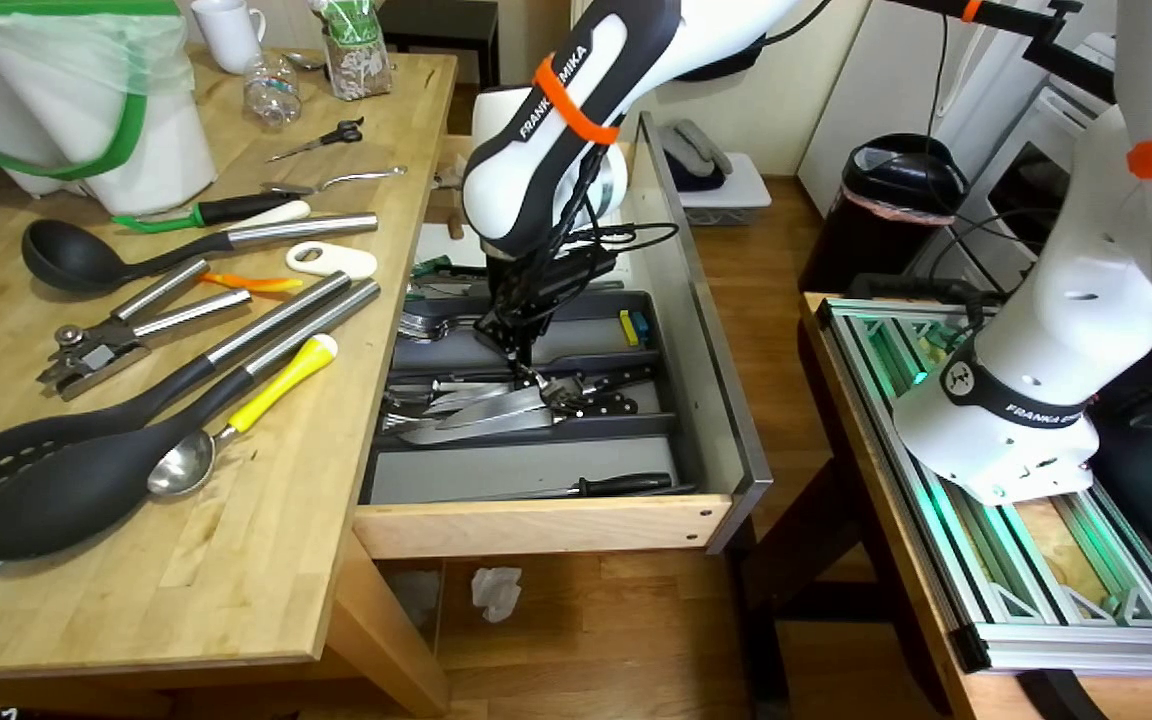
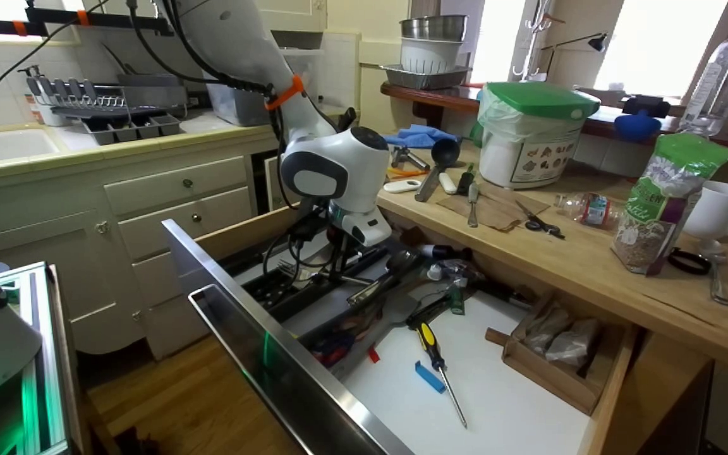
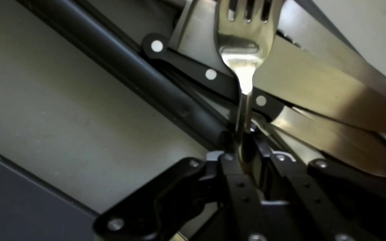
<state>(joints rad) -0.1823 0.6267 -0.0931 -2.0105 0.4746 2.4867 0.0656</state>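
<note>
A narrowed gripper (image 3: 242, 140) pinches a metal fork (image 3: 245, 63), likely light, stiff and slippery, by its handle (image 3: 244, 112), the sensible hold.

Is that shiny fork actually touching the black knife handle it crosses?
Cannot tell. The wrist view shows the fork overlapping the black knife handle, but this angle would hide any gap between them.

Bright windows (image 2: 651, 54) glow beside a cream wall (image 2: 367, 16), pale cabinets (image 2: 73, 196) and brown wood floor (image 1: 626, 625)
</note>
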